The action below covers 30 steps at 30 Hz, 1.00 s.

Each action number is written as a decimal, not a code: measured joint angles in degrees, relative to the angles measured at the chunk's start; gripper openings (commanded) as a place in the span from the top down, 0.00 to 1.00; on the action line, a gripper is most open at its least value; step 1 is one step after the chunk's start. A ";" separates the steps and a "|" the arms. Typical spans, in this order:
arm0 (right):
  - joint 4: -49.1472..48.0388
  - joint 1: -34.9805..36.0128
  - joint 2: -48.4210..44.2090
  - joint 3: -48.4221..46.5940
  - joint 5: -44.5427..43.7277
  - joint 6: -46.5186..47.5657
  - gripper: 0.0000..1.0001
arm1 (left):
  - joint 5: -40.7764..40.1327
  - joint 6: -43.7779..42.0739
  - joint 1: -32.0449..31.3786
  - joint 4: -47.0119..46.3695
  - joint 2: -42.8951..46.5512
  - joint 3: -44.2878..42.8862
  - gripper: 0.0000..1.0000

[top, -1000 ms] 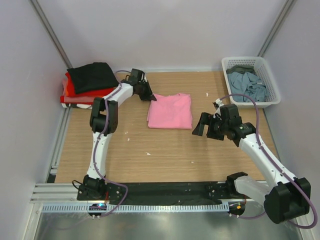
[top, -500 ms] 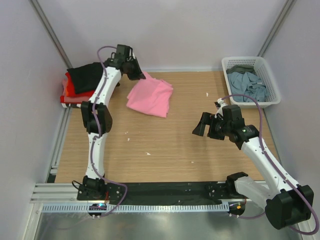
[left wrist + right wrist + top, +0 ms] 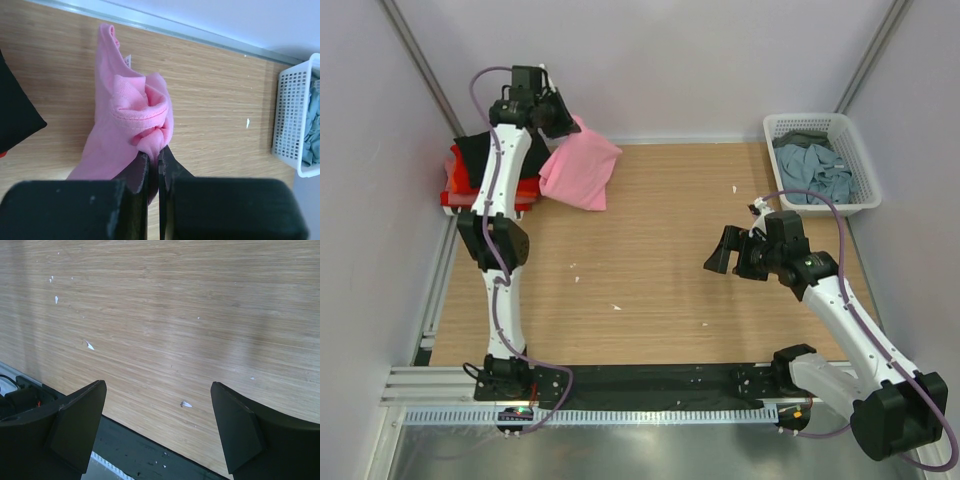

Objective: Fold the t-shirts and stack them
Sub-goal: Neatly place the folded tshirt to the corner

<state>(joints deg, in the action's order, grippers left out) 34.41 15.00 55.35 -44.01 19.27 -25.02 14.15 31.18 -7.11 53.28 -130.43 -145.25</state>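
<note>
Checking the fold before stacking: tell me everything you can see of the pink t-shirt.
The pink t-shirt is soft, plain bright-pink cloth, folded into a loose bundle. The left gripper, shut, pinches a bunched corner with a stitched hem, so it hangs lifted and tilted over the table at its far left, beside the stack of folded shirts. A small white tag shows near one edge. Whether its lower edge touches the table is unclear.

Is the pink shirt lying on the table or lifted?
Lifted: the left gripper pinches a bunched edge of the pink t-shirt, which hangs beside the stacked shirts.
</note>
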 measured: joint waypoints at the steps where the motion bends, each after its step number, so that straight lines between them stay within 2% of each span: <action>1: -0.07 0.00 0.00 0.00 0.02 0.04 0.08 | -0.13 -0.13 0.02 0.13 0.02 -0.79 0.97; 10: -0.11 0.00 -0.02 0.00 0.04 0.11 0.08 | -0.83 -0.33 1.27 -2.84 6.16 -1.95 0.88; 16: -0.11 0.00 -0.02 0.00 0.02 0.11 0.08 | -0.90 -0.15 3.72 -7.02 9.57 -3.61 0.86; 30: -0.13 0.00 0.26 0.13 -0.02 0.11 0.08 | 2.03 1.66 13.88 -10.25 8.28 -3.89 0.85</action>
<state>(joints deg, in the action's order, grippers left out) 34.28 15.00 55.61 -43.88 19.25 -24.91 16.19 32.84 6.76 43.03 -122.15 -149.14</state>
